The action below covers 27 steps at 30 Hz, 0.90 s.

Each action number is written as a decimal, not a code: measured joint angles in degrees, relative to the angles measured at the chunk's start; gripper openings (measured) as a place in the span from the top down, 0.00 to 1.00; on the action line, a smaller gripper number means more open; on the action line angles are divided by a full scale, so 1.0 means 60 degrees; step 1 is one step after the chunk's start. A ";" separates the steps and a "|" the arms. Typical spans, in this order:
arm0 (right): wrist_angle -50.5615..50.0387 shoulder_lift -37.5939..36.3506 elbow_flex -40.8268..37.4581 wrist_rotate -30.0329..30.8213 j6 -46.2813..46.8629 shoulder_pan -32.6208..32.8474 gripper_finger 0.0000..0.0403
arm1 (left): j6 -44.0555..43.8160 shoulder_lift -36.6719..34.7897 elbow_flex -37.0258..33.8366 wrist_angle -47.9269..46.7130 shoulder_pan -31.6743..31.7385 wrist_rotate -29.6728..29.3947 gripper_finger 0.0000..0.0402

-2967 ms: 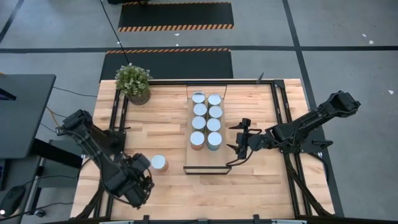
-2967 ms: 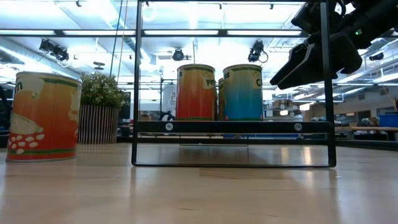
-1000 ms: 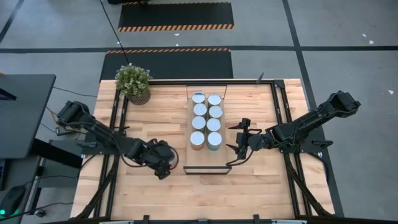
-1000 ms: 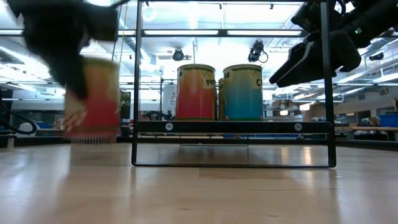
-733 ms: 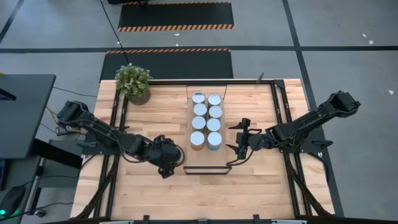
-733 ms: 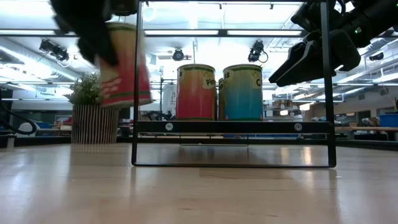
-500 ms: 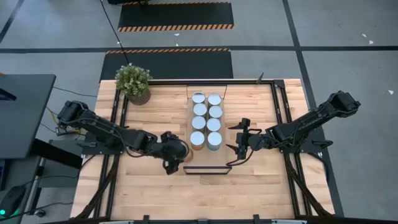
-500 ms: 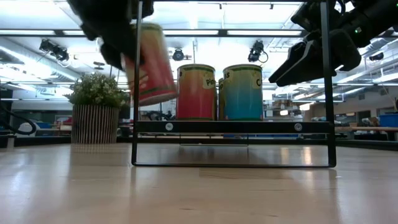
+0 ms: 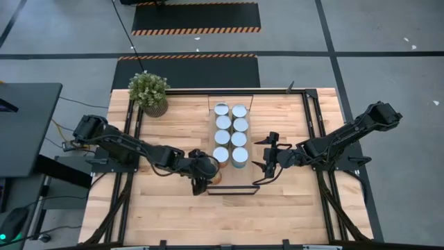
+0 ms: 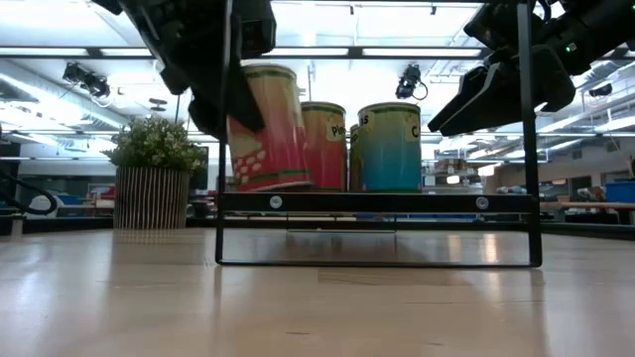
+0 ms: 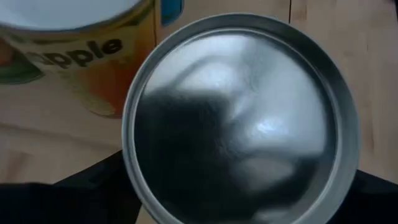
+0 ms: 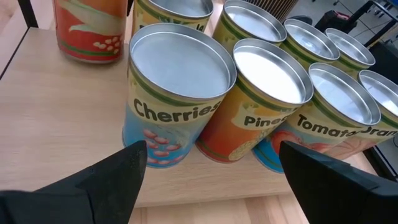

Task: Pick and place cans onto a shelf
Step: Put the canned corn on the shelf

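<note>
Eight cans upright in two rows on shelf; ninth can tilted at shelf's near-left corner

Overhead cam looks straight down; low one sits at tabletop level. Both share the shelf; wrist cams hug the cans.

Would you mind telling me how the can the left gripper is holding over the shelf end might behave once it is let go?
The can in the left gripper hangs tilted, so it may wobble or tip on landing. Its round wall would probably let it roll if it fell. The smooth metal lid looks slippery and stiff.
</note>
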 joint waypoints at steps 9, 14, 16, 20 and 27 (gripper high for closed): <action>0.0085 0.0000 0.0000 -0.0004 -0.0042 -0.0001 0.07 | 0.0044 0.0005 0.0000 0.0209 0.0000 -0.0016 0.07; 0.0091 0.0000 0.0000 -0.0007 -0.0073 -0.0004 0.07 | 0.0208 -0.0035 0.0032 0.0159 0.0000 0.0020 0.07; 0.0095 0.0000 0.0000 -0.0007 -0.0074 -0.0002 0.07 | 0.0297 -0.0035 0.0168 -0.0142 0.0000 0.0102 0.07; 0.0102 0.0000 0.0000 -0.0007 -0.0076 -0.0004 0.07 | 0.0455 -0.0035 0.0589 -0.0973 -0.0005 0.0300 0.07; 0.0102 0.0000 0.0000 -0.0011 -0.0076 -0.0002 0.07 | 0.0569 -0.0039 0.1034 -0.1513 -0.0004 0.0285 0.07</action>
